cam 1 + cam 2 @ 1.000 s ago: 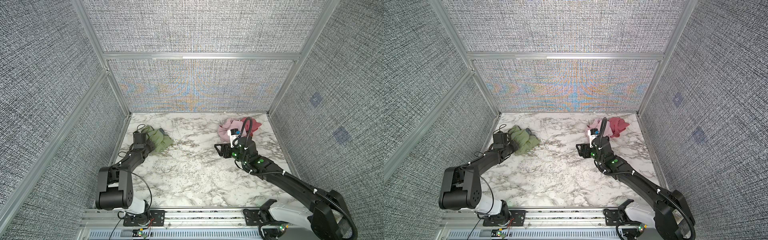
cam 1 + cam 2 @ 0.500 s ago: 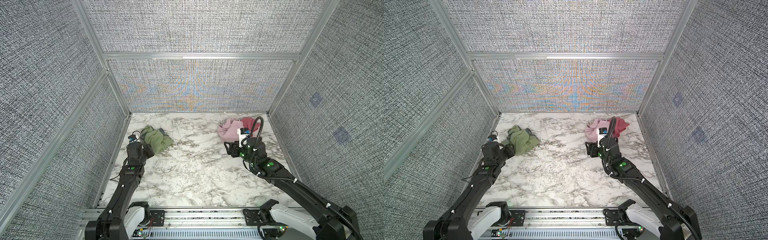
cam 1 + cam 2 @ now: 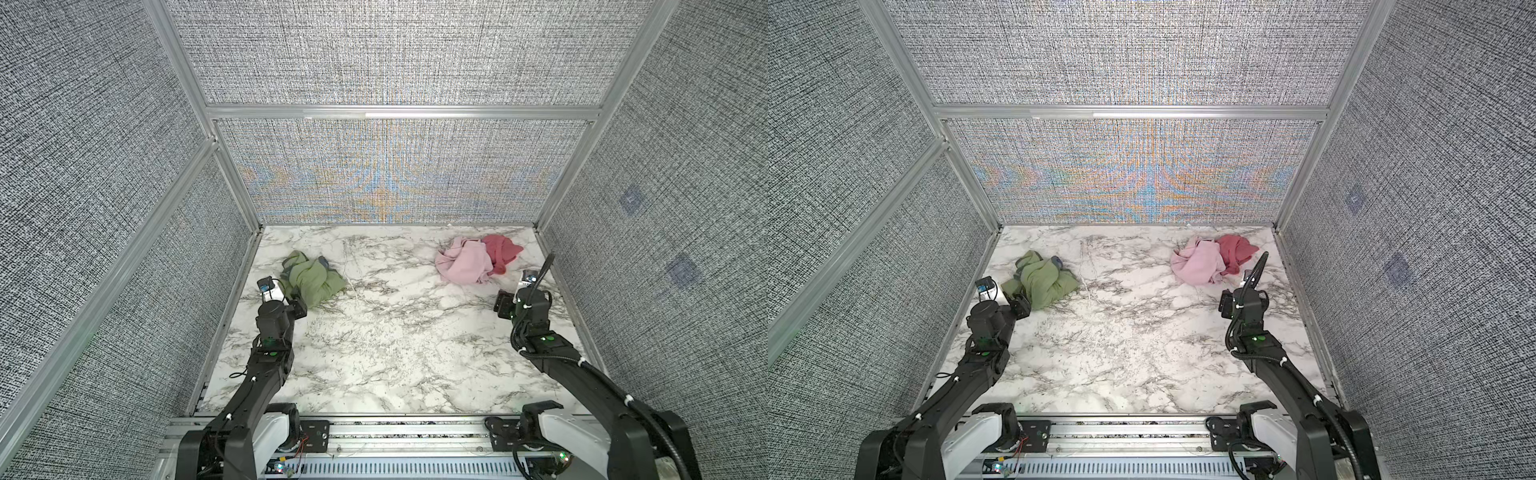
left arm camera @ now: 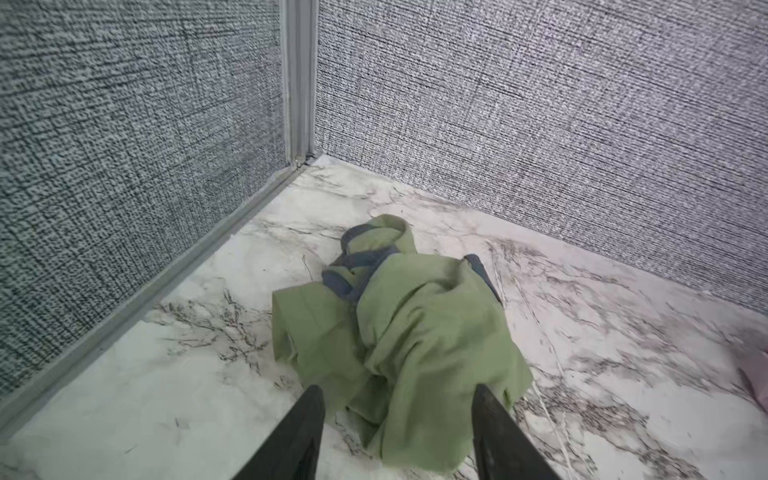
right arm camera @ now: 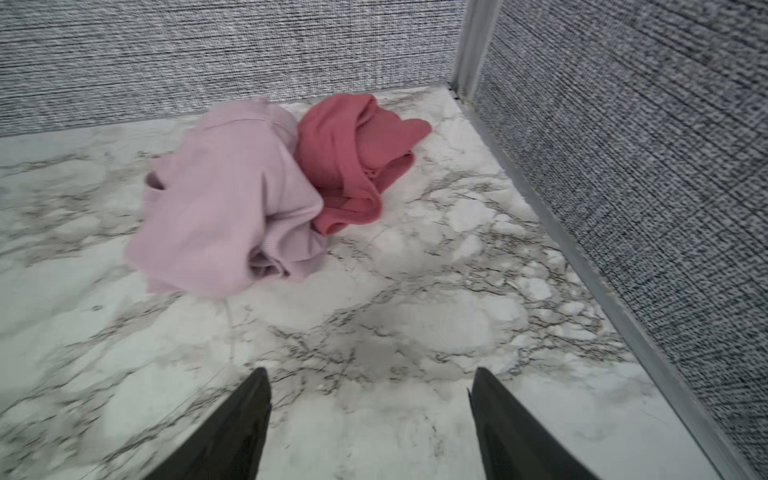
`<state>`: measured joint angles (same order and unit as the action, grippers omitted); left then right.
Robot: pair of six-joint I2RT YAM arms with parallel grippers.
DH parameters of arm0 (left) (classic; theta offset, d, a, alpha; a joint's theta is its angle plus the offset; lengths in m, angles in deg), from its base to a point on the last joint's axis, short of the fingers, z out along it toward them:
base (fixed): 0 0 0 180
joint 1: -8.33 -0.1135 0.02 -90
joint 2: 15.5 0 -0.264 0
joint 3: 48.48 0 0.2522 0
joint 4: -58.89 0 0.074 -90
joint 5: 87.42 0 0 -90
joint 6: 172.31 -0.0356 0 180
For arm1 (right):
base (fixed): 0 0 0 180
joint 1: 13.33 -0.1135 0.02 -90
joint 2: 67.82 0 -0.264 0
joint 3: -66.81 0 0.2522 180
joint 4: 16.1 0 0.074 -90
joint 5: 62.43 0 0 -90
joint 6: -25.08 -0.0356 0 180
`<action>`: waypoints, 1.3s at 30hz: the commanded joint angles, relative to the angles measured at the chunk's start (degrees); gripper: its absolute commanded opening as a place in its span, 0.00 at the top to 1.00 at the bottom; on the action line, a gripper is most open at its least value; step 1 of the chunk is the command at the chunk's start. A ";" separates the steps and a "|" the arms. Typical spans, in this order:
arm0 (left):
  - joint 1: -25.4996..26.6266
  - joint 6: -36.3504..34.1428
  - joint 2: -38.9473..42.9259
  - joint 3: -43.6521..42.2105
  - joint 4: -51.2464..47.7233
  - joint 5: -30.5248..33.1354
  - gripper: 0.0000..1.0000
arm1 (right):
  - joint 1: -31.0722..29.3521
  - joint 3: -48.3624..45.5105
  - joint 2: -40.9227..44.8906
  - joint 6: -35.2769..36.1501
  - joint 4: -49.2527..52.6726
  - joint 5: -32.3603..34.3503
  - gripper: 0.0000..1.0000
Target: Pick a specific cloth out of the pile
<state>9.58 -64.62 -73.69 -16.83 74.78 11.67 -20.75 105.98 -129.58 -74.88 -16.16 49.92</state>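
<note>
The olive-green cloth [image 3: 312, 281] [image 3: 1045, 285] [image 4: 415, 332], with blue-grey trim, lies bunched on the marble floor at the far left, apart from the pile. My left gripper [image 3: 297, 309] [image 3: 1021, 308] [image 4: 397, 390] is open at its near edge. Loose green fabric lies between the fingertips, and neither tip presses it. At the far right sits the pile: a pale pink cloth [image 3: 465, 266] [image 3: 1200, 264] [image 5: 224, 199] against a dark rose-red cloth [image 3: 501, 251] [image 3: 1236, 251] [image 5: 345, 153]. My right gripper [image 3: 503, 306] [image 3: 1226, 306] [image 5: 370, 374] stands open and empty over bare marble, short of the pile.
Grey fabric walls with aluminium posts [image 4: 297, 83] [image 5: 467, 45] enclose the marble floor [image 3: 395, 332] on three sides. The green cloth lies near the left wall, the pile near the back right corner. A metal rail [image 3: 395, 432] runs along the front edge.
My left arm has straightened out in front of the green cloth and its jaws have opened wider. My right gripper has moved right and back from the pink cloth, jaws opening wider too.
</note>
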 commanded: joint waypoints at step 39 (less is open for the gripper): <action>-1.19 -19.67 -30.44 -8.31 49.14 -8.99 0.30 | 6.18 -8.13 -26.97 9.42 -47.49 -10.12 0.01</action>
<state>8.49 -83.81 -103.39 -24.67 119.71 3.51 -14.72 97.48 -156.42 -65.28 -62.98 40.65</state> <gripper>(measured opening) 0.690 0.995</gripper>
